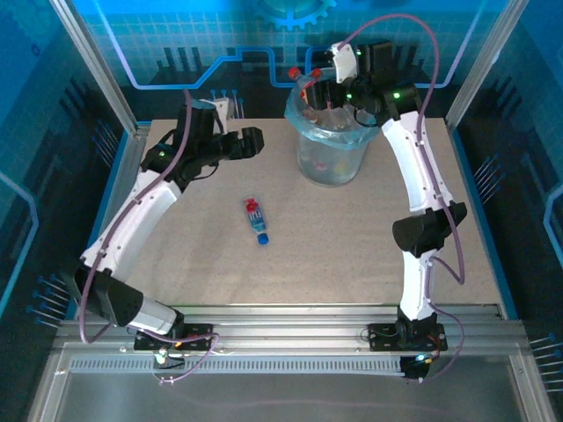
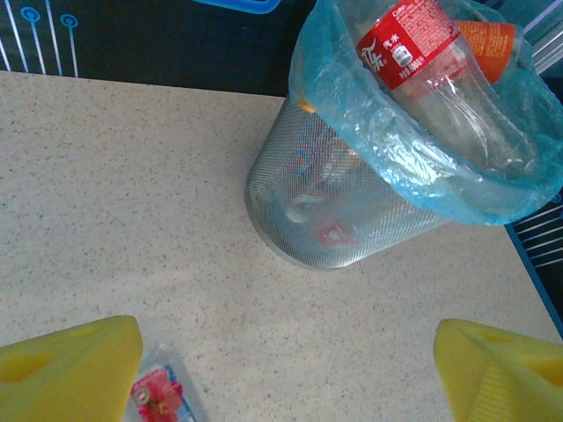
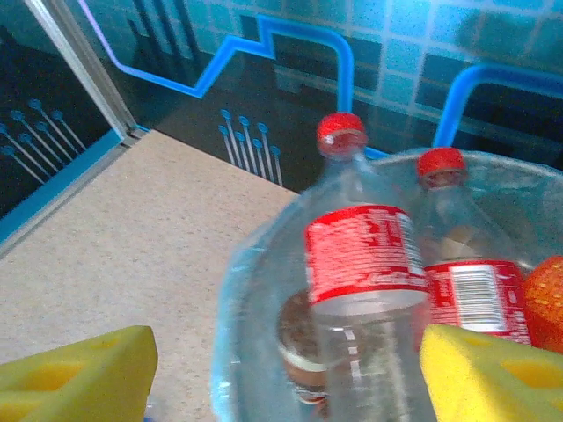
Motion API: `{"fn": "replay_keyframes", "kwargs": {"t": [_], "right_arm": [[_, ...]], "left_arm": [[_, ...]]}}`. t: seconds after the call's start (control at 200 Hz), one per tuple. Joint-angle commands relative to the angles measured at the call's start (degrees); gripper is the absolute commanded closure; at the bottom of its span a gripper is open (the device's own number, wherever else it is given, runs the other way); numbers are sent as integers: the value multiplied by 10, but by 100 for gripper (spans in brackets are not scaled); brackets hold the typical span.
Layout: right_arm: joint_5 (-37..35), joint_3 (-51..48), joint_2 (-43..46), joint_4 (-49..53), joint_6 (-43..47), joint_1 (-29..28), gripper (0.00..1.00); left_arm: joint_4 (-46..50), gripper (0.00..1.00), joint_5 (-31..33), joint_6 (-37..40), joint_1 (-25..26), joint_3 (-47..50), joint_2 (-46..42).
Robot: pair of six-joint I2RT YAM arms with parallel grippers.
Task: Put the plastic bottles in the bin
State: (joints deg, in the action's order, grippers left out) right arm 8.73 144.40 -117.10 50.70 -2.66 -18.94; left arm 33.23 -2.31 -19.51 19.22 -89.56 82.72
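The red-labelled bottle (image 3: 362, 264) carries white print too fine to read; the second red-labelled bottle (image 3: 471, 294) just right of it shows a black barcode on a white patch; the left wrist view shows large white characters on a red label, which I cannot make out. The loose bottle (image 1: 256, 220) has a pink-red label with white lettering, also too small to read.

Count: one bin (image 1: 332, 163); one loose bottle on the table (image 1: 202, 264); in the bin's mouth, two red-labelled bottles with red caps, one orange-labelled bottle (image 2: 488, 40) and one brown-labelled bottle (image 3: 303, 347) lower down; further shapes show dimly through the bin wall, number unclear.

The bin is round, grey and see-through, with a finely meshed wall, lined with a crinkly blue bag (image 2: 413, 176) folded over its rim; it stands at the far side of the table, right of centre; the two red-capped necks stick up above its far rim. The loose bottle is clear, lies on its side near the table's middle, blue cap toward the near edge.

The left gripper (image 2: 286, 378) hangs over the table just left of the bin, jaws wide, nothing between them; the right gripper (image 3: 290, 352) is above the bin, jaws spread wider than the red-labelled bottle standing between them, a clear gap on one side.
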Motion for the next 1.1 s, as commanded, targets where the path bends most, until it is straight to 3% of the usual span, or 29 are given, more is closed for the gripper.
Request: {"fn": "replay_keyframes", "kwargs": {"t": [0.0, 0.29, 0.53, 0.82, 1.095], "right_arm": [[-22, -32, 47, 19, -22, -32, 21], [-78, -207, 107, -39, -25, -170, 19], [-116, -263, 64, -46, -62, -250, 15], [-153, -258, -40, -11, -128, -279, 7], [-168, -211, -143, 19, -146, -286, 5]], "left_arm": [[22, 13, 6, -10, -7, 30, -54], [57, 13, 12, -20, -7, 151, -178], [83, 13, 16, -30, -7, 263, -269], [79, 12, 13, -59, -7, 387, -350], [89, 11, 23, -50, -7, 425, -386]]}}
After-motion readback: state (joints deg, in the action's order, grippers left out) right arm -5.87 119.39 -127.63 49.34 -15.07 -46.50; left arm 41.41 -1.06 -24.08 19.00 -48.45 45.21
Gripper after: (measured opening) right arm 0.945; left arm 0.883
